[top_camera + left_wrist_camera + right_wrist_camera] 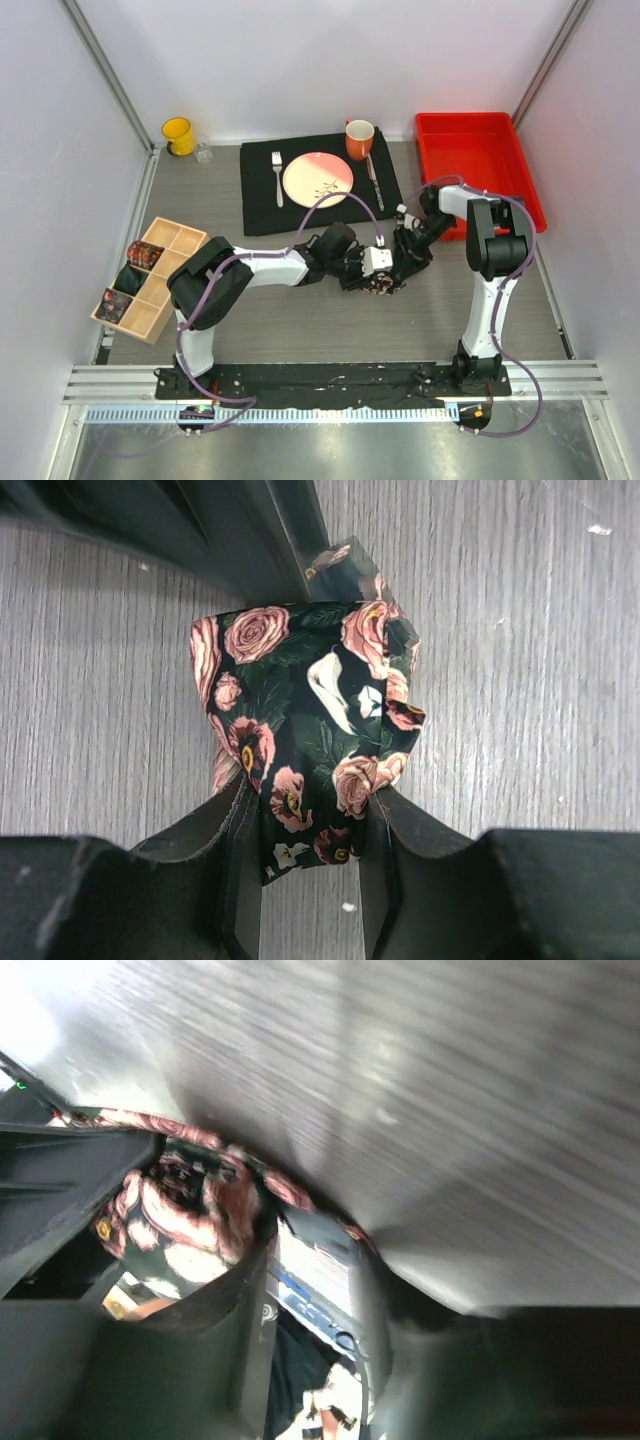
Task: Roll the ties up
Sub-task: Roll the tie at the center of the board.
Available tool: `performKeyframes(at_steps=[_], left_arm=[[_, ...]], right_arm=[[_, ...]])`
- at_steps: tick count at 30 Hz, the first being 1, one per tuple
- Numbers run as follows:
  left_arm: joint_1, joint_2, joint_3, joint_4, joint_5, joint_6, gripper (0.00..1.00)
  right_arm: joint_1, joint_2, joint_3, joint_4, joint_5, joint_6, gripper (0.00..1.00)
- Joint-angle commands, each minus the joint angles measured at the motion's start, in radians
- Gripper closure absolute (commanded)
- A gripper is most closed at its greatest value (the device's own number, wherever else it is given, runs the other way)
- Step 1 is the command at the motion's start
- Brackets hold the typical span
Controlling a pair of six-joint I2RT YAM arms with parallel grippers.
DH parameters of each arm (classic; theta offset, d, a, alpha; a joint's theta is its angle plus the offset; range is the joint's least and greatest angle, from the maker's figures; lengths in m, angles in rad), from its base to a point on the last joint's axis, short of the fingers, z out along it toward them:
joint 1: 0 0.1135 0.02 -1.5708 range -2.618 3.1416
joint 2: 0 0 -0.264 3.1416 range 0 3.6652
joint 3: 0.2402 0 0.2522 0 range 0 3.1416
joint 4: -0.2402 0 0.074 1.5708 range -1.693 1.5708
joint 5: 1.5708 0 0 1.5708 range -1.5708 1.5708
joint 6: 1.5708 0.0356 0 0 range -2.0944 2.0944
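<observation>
A black tie with pink floral print [381,286], rolled into a fist-sized coil, sits at the table's middle. In the left wrist view the coil [300,710] stands between my left gripper's fingers, and my left gripper [310,830] is shut on its lower part. My right gripper [393,270] meets the coil from the far right side. In the blurred right wrist view the coil [180,1210] lies to the left, and my right gripper [310,1290] is opening around a part of the tie with a white label. My left gripper [370,282] reaches in from the left.
A wooden divided box [185,240] at the left holds rolled ties, one red-brown [145,255] and two dark. A black placemat [260,200] at the back carries a plate [318,178], fork, knife and orange mug [359,138]. A red bin [478,160] stands at back right, a yellow mug [178,134] at back left.
</observation>
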Motion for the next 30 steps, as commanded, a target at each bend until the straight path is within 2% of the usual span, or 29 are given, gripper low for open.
performKeyframes(at_steps=[1, 4, 8, 15, 17, 25, 29, 30], left_arm=[[0.007, 0.045, -0.013, -0.210, -0.096, 0.049, 0.99], [0.000, 0.052, -0.018, -0.213, -0.099, 0.061, 0.99], [0.000, 0.060, -0.019, -0.213, -0.094, 0.071, 0.99], [-0.002, 0.051, -0.039, -0.215, -0.094, 0.083, 0.99], [-0.002, 0.051, -0.044, -0.212, -0.090, 0.083, 0.99], [-0.002, 0.062, -0.041, -0.207, -0.093, 0.084, 0.99], [0.000, 0.069, -0.042, -0.205, -0.093, 0.086, 0.99], [0.000, 0.071, -0.044, -0.205, -0.093, 0.084, 0.99]], right_arm=[[-0.109, -0.085, 0.035, 0.005, 0.034, -0.031, 0.45], [-0.158, -0.124, 0.002, -0.009, -0.059, 0.022, 0.36], [-0.140, -0.136, -0.099, 0.069, -0.109, 0.099, 0.19], [-0.089, -0.112, -0.163, 0.215, -0.079, 0.166, 0.17], [-0.042, -0.103, -0.167, 0.261, -0.074, 0.174, 0.17], [-0.017, -0.135, -0.187, 0.296, -0.230, 0.107, 0.17], [-0.014, -0.172, -0.195, 0.290, -0.324, 0.055, 0.28], [-0.013, -0.173, -0.193, 0.287, -0.332, 0.050, 0.28]])
